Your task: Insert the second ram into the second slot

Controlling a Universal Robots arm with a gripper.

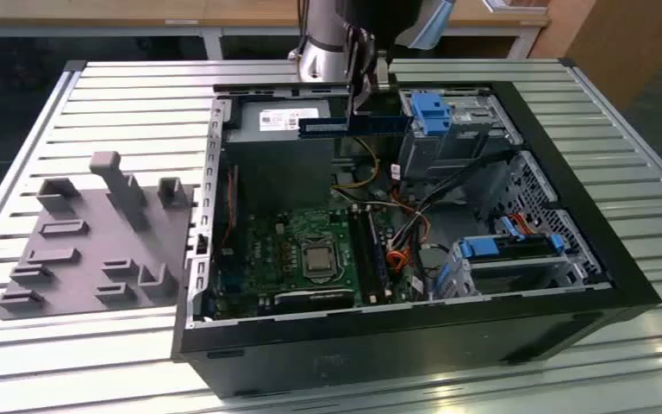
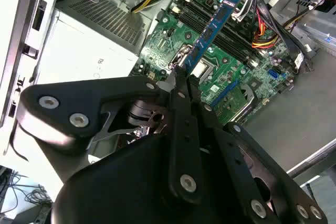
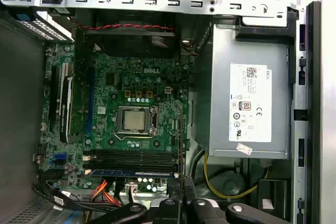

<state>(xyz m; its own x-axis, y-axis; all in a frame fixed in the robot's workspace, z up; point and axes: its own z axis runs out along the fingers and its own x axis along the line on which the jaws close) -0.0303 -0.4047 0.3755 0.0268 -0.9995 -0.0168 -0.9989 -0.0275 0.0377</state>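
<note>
The slatted metal table (image 1: 101,95) carried the open computer case (image 1: 607,259), lying on its side, with a grey fixture block (image 1: 90,250) beside it toward the exterior view's left. Inside the case the grey power supply (image 3: 252,103) sat next to the green motherboard (image 3: 131,87), and two light-blue drive-bay latches (image 1: 433,112) stood at the exterior view's right.

My claw (image 2: 181,74) hung over the case near the power supply end. Its fingers (image 2: 185,129) were closed tight on the second ram (image 2: 215,22). In the exterior view that blue stick (image 1: 352,126) lay level in the air, well above the board, with its pale label toward the exterior view's left. It touched nothing but my fingers and sat in no slot.

On the board the dark memory slots (image 3: 131,156) ran side by side. One blue stick (image 3: 131,172) was already seated in the slot farthest from the processor socket (image 3: 135,119), and the slots between them stood bare.
</note>
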